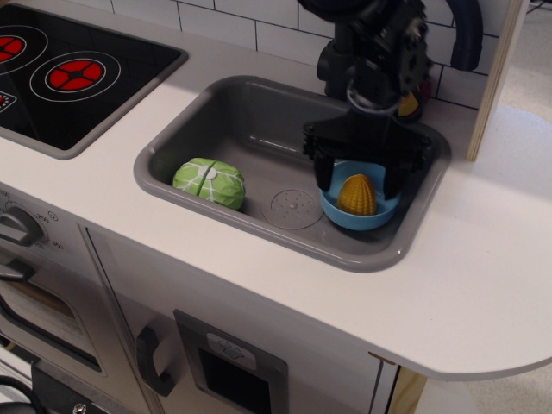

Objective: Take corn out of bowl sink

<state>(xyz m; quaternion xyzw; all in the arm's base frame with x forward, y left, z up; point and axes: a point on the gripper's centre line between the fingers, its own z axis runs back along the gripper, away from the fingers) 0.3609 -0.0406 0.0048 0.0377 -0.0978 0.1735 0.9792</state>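
The yellow-orange corn [357, 195] stands in the light-blue bowl [345, 216] at the right end of the grey sink [250, 129]. My black gripper [359, 183] hangs over the bowl, open, with one finger on the left of the corn and the other on its right. The fingertips reach down to about the bowl's rim. They do not touch the corn. The arm hides the far rim of the bowl.
A green-and-white toy cabbage [210, 182] lies at the sink's left end, the round drain [292, 208] between it and the bowl. A black tap [341, 60] stands behind the sink. A yellow-and-red disc [409, 103] is mostly hidden by the arm. The black stovetop [69, 73] lies left.
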